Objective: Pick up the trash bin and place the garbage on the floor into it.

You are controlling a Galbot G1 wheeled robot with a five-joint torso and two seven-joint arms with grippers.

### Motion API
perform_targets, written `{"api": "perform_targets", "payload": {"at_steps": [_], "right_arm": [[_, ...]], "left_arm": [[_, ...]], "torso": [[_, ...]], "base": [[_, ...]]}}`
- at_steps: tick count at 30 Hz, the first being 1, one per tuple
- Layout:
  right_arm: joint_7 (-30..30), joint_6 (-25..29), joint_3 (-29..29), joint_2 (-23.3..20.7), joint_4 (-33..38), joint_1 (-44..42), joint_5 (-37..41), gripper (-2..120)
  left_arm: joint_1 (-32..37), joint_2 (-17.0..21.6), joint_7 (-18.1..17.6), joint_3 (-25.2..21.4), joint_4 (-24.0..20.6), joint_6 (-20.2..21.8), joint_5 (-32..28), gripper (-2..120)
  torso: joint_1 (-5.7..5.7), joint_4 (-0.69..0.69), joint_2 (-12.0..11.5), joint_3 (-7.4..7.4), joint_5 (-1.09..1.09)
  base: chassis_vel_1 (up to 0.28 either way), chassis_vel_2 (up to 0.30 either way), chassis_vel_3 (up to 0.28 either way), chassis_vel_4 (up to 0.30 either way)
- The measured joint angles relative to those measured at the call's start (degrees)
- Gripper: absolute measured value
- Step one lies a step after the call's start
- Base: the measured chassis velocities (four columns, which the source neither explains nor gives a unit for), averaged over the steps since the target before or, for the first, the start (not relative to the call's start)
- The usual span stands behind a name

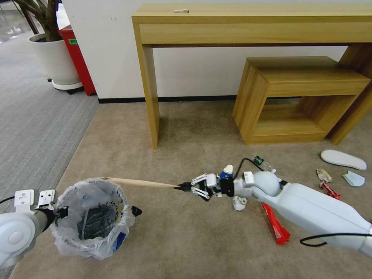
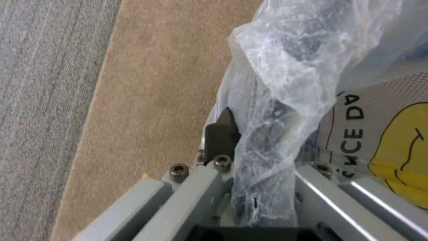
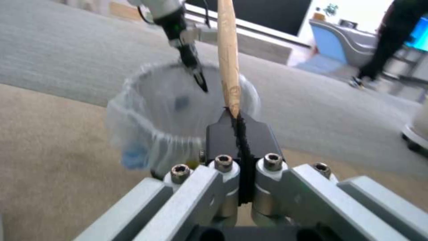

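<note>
1. Step in hand, as I judge it: one piece of litter is being carried to the bin. The right claw (image 1: 185, 187) is closed on the end of a long tan stick (image 1: 139, 182), whose far tip reaches the bin's rim at about 12 o'clock.
2. The left claw (image 1: 62, 212) is clamped on the rim of the trash bin (image 1: 93, 219) at its 9 o'clock side, one finger (image 2: 220, 135) outside the liner and the other hidden under the plastic.
3. The next move likely calls for bringing the stick over the opening and tipping it down before release; it is longer than the bin is wide, so it may catch on the rim.
4. The bin sits at about 7 o'clock in the head view, on the beige floor (image 1: 186, 240). It is small and round, with a crinkled clear bag spilling over the rim and dark contents inside.
5. More garbage lies at 3 to 4 o'clock: a red wrapper (image 1: 276, 224), a white slipper (image 1: 343, 159), a face mask (image 1: 353, 179).
</note>
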Motion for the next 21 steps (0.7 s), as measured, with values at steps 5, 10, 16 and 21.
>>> {"api": "perform_targets", "payload": {"at_steps": [5,10,16,21], "right_arm": [[1.4,0.0,-5.1,3.6,-0.8,3.6,1.1,0],[2.5,0.1,-7.3,5.4,-1.7,4.5,1.8,0],[3.0,0.5,-9.7,7.7,-3.1,5.0,2.1,0],[3.4,0.7,-11.0,10.6,-4.5,5.0,2.2,0]], "left_arm": [[0.1,-1.1,-0.1,-0.4,-0.6,0.0,0.1,0],[0.3,-1.0,0.0,-0.4,-0.4,0.0,0.1,0],[0.0,-0.9,0.0,-0.4,-0.3,0.0,0.1,0],[-0.1,-0.8,0.0,-0.3,-0.2,0.0,0.0,0]], "torso": [[0.0,0.03,0.0,0.0,0.0],[0.0,-0.01,0.0,0.0,0.0],[0.0,0.0,0.0,0.0,0.0],[0.0,0.0,0.0,0.0,0.0]], "base": [[0.0,0.0,0.0,0.0],[0.0,0.0,0.0,0.0],[0.0,0.0,0.0,0.0],[0.0,0.0,0.0,0.0]]}}
